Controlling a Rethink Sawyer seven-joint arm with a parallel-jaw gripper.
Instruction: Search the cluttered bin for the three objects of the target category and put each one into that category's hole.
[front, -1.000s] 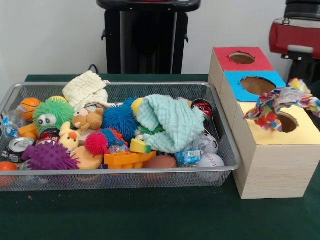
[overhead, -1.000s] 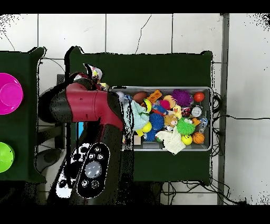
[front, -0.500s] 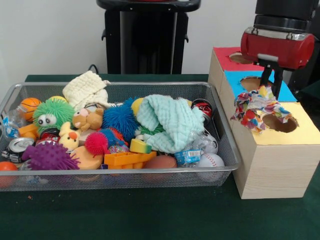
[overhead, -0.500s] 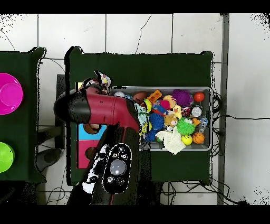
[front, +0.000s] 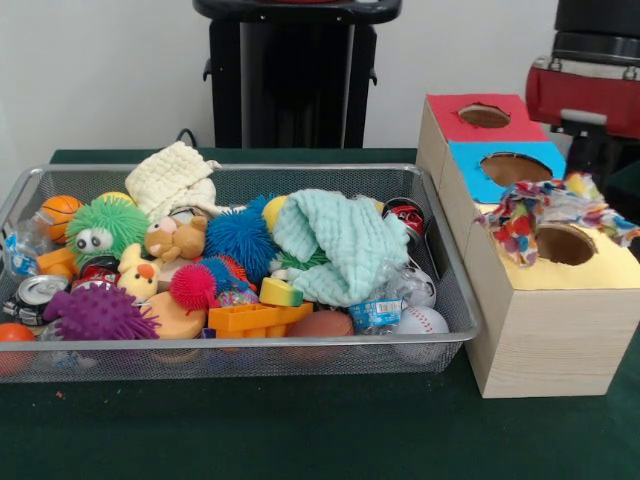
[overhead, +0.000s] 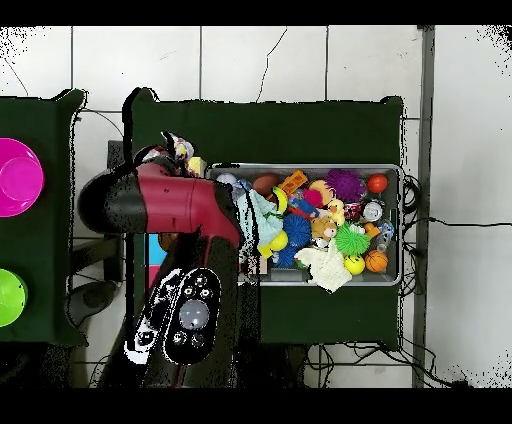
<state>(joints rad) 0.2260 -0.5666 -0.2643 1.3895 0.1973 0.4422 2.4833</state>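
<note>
- Rag (front: 548, 208), a many-coloured scrap of cloth, hung from the gripper above the box (front: 545, 330) top, over the near edge of the blue panel and the far rim of the yellow hole (front: 566, 243).
- One end of it trailed off toward the right edge of the front view; the yellow hole itself stayed mostly uncovered.
- From overhead the rag (overhead: 178, 152) showed just past the arm's red elbow, beside the bin's end.
- Arm (front: 585, 85) stood at the top right of the front view, its red body above and behind the box.
- Gripper: it was closed on the rag, holding it.
- Box carried three holes in a row: red hole (front: 484, 115) farthest, blue hole (front: 516, 170) in the middle, yellow nearest.
- Bin (front: 300, 350), a wire-mesh tray, sat just beside the box on the green cloth.
- A mint cloth (front: 340, 245) lay heaped in the bin's right half, and a cream cloth (front: 175, 178) rested against its far wall.
- Around them were a green furry ball (front: 105, 232), a blue spiky ball (front: 240, 238), a purple spiky ball (front: 98, 312), a baseball (front: 422, 320) and a can (front: 38, 292).
</note>
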